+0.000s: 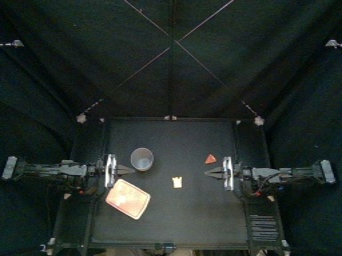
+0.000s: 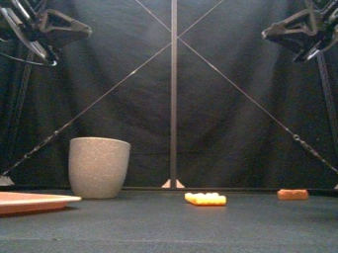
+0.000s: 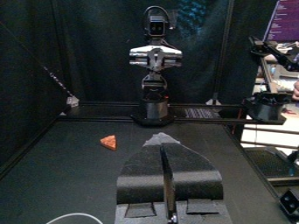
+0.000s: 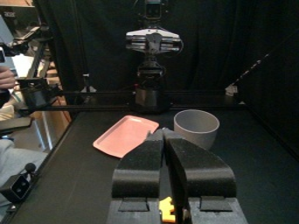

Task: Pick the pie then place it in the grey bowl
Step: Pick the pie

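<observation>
Orange pie [image 1: 210,158] lies on the counter [image 1: 181,140] just behind the right claw [image 4: 167,138], well across from the cup [image 1: 142,157] by the left claw [image 3: 165,142]; both claws pressed together.

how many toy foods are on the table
2: a yellow toy near the middle of the table, a red pie slice farther back, right. The grey cup might hide more.

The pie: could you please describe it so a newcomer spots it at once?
On the right half of the black table, level with the grey cup, lies the pie. It is a small reddish-orange wedge; the nearby toy is yellow.
</observation>
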Robot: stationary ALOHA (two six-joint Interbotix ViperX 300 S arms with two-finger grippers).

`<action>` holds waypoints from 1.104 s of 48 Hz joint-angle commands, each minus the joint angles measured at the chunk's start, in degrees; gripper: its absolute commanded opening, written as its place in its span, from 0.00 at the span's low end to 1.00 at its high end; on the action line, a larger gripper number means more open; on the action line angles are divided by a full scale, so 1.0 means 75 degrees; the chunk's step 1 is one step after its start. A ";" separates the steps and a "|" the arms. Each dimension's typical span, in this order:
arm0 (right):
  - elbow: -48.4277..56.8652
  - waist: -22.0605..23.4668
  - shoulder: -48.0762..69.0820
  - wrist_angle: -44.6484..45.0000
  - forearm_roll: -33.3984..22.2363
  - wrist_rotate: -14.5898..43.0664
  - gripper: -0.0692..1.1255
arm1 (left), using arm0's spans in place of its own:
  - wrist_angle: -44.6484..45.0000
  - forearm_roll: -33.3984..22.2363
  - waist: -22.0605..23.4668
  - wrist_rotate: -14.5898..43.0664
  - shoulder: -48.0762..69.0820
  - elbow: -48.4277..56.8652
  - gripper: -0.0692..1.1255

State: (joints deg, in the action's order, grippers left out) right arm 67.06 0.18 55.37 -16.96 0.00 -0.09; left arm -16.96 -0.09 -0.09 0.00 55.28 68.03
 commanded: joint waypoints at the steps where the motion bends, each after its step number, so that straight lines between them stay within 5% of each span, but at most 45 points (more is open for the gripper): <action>1: -0.0129 0.0375 -0.0293 0.0023 -0.0023 0.0023 0.11 | -0.0023 -0.0012 0.0012 0.0000 -0.0176 -0.0164 0.06; 16: -0.1477 0.2039 -0.2027 0.2789 -0.0199 -0.0012 0.11 | -0.0012 0.0000 0.0012 0.0000 -0.0375 -0.0141 0.06; 25: -0.1887 0.2320 -0.2320 0.4477 -0.0609 -0.0070 0.14 | -0.0023 0.0023 -0.0047 0.0035 -0.0445 -0.0117 0.06; 34: -0.1746 0.2297 -0.2145 0.5473 -0.1184 -0.0035 0.39 | -0.0023 0.0188 -0.0281 0.0035 -0.0445 -0.0070 0.07; 46: -0.1324 0.2742 -0.1641 0.5273 -0.1066 0.0363 0.92 | -0.0047 0.0176 -0.0645 0.0023 -0.0445 0.0059 0.07; 53: -0.1148 0.3187 -0.1664 0.5273 -0.1090 0.0516 0.96 | -0.0059 0.0164 -0.0762 0.0023 -0.0445 0.0070 0.07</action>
State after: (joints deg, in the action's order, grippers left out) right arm 58.62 22.32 43.42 22.94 -8.09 3.60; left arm -16.88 1.14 -5.27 0.18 52.12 69.43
